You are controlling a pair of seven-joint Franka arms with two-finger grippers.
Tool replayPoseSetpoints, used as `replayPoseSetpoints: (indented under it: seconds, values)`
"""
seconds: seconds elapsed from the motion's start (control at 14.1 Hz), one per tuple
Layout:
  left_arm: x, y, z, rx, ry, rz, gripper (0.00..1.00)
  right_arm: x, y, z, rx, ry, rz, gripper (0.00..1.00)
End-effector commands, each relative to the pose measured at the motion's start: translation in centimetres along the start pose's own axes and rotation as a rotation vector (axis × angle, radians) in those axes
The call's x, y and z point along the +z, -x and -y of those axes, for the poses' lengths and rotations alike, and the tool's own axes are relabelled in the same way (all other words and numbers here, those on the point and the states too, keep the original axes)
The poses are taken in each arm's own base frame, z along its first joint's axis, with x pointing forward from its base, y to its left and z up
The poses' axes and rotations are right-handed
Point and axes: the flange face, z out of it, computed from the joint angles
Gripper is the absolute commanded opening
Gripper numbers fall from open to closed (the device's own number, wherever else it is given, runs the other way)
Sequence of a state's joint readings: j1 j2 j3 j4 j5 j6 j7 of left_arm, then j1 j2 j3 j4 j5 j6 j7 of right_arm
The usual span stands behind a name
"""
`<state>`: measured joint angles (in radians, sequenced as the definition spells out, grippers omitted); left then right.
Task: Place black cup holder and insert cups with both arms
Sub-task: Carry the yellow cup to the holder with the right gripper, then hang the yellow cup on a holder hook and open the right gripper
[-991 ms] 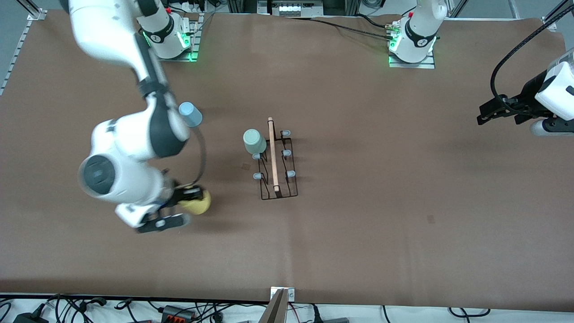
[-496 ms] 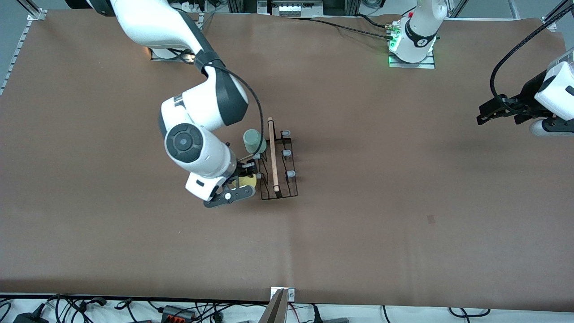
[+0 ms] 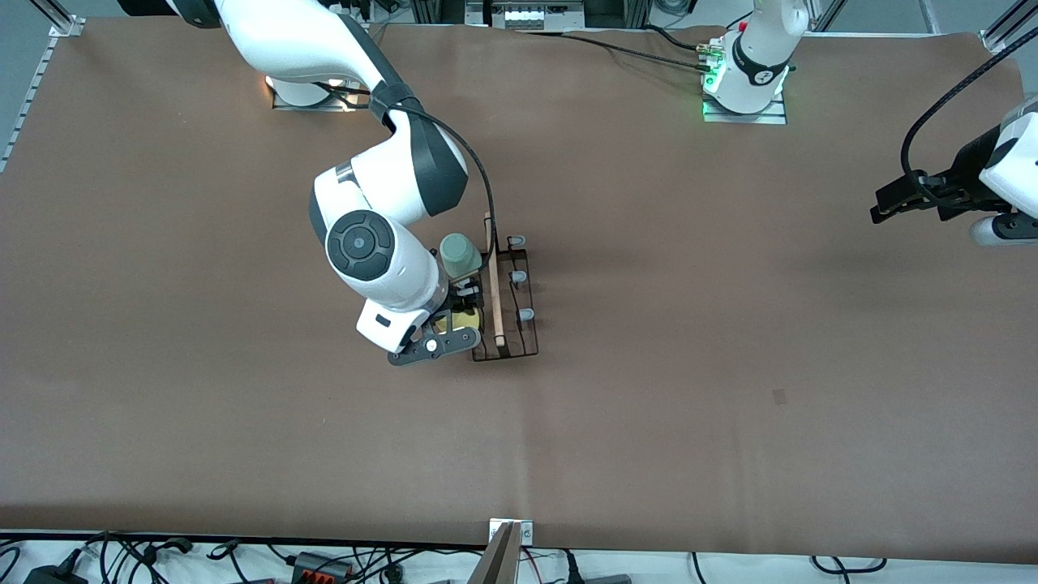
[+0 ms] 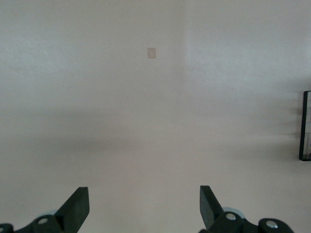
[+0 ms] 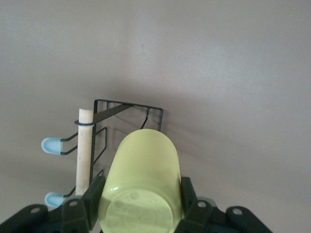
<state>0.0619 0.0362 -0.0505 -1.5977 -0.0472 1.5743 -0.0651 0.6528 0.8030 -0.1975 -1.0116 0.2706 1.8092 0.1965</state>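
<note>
At the right arm's end of the scene, we see the right gripper (image 3: 451, 324) clamped on the yellow cup (image 3: 461, 319), its two black fingers (image 5: 82, 206) pressed against the cup's sides. The cup is held upside down in the grip, its closed base toward the wrist camera and its body pointing at the rack. It hangs over the black cup holder (image 3: 504, 302), on the side toward the right arm's end of the table and at the end nearer the front camera.

We find the holder standing near the middle of the brown table (image 3: 689, 365), its light wooden rod (image 3: 493, 280) running along the top of the wire frame. The mint green cup (image 3: 460, 254) sits upside down on a peg at the rack's farther end, just beside the rod. Three grey-blue-tipped pegs (image 3: 519, 277) on the side toward the left arm's end stand bare.

Toward the left arm's end of the table, the left gripper (image 3: 896, 203) waits in the air well apart from the rack, its fingers (image 4: 77, 208) spread wide with nothing between them. In its wrist view we see only bare tabletop and one edge of the wire frame (image 4: 305, 126).
</note>
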Motion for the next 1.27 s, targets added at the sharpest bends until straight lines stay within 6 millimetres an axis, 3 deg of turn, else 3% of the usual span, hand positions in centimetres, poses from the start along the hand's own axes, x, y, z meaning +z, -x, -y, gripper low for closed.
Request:
replayPoseSetpoints:
  seconds: [0.0,0.5,0.71,0.78,0.85,0.99,1.13,1.2]
  values:
    - [-0.3,0.4,0.0,0.02,0.011,0.002,1.0,0.9,-0.4,0.4,0.013,-0.01,-0.024,0.2]
    - [-0.7,0.4,0.5,0.013,0.011,0.0,1.0,3.2,-0.4,0.8,0.003,-0.003,-0.008,0.22]
    - [-0.8,0.4,0.9,0.007,0.01,0.0,1.0,5.5,-0.2,1.5,-0.006,0.011,0.017,0.22]
    - [-0.8,0.5,1.4,-0.002,0.01,0.004,1.0,5.8,-0.2,1.5,-0.006,0.014,0.019,0.35]
    - [-0.8,0.5,2.1,-0.014,0.011,0.009,1.0,6.0,-0.2,1.5,0.003,0.015,0.022,0.99]
    - [-0.6,0.4,2.7,-0.022,0.012,0.01,1.0,4.6,-0.2,1.1,0.013,0.011,0.015,1.0]
    - [-0.7,0.5,2.3,-0.018,0.011,0.012,1.0,1.6,-0.4,-0.6,0.041,0.011,0.004,1.0]
    - [-0.7,0.6,2.2,-0.014,0.011,0.014,1.0,-0.9,-0.2,-2.0,0.056,0.01,0.004,1.0]
